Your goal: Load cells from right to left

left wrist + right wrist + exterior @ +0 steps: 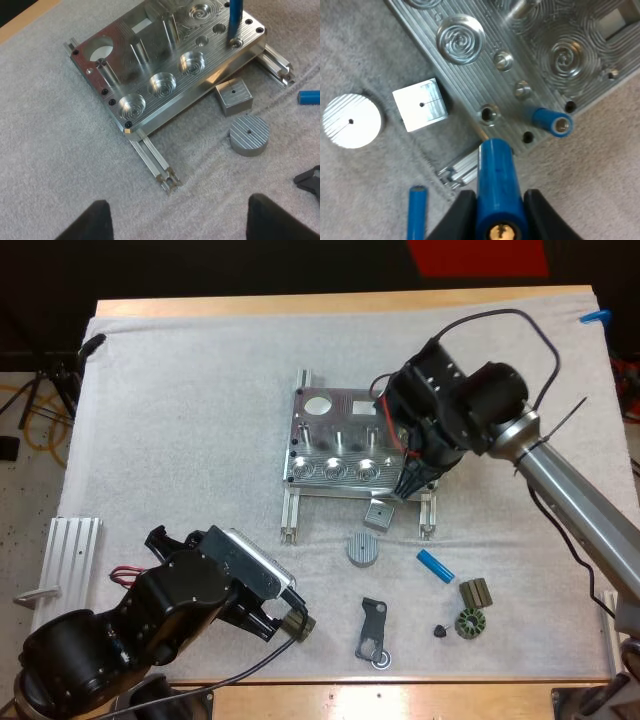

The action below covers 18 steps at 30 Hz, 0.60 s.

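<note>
Metal is the fixture (340, 445), a milled block on two slotted rails that lies on the white mat (180, 420) of the wooden counter (330, 306). Three round pockets with spiral-cut floors run along its near edge. Behind them are a large round opening and a rectangular one.

At the fixture's right end one blue cylinder (552, 121) stands upright in a small hole, with its hollow tip showing. My right tool (495, 215) hangs over that same end. Its two black fingers (457, 212) are clamped from both sides on a second blue cylinder (494, 170), smooth and round, which points down at the holes beside the standing one. It does not touch the fixture.

Just off the fixture's near right corner lies a small square metal block (378, 514) with a centre hole. A ribbed round disc (363, 548) lies a little farther out. A third blue cylinder (435, 565) lies flat on the mat, to the right of the disc.

Farther from the fixture are a flat dark bracket (373, 632), a small toothed ring (468, 623) and a slotted olive block (476, 591).

My left tool (187, 222) hovers well off the fixture's near left side, its fingers (95, 220) apart and clear of everything.
</note>
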Motion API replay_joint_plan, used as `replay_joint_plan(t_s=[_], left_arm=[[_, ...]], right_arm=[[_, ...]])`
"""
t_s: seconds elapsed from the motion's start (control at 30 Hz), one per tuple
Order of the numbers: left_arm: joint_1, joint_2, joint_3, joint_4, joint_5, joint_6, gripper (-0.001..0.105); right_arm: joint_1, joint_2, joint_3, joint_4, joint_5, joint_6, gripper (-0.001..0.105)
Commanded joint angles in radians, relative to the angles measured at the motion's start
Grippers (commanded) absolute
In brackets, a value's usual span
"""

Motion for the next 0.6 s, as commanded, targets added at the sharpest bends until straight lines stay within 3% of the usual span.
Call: replay_joint_plan(t_s=[0.0,0.27,0.57], left_arm=[[-0.002,-0.001,-0.001,0.006,-0.022,0.006,0.057],[-0.002,-0.001,-0.001,0.006,-0.022,0.030,0.057],[-0.002,-0.001,-0.001,0.006,-0.022,0.035,0.057]], right_arm=[[-0.009,-0.008,-0.010,-0.025,-0.020,-0.013,0.005],[-0.016,0.057,-0.010,-0.053,-0.024,-0.087,0.005],[-0.016,0.172,-0.010,-0.128,0.065,-0.165,0.005]])
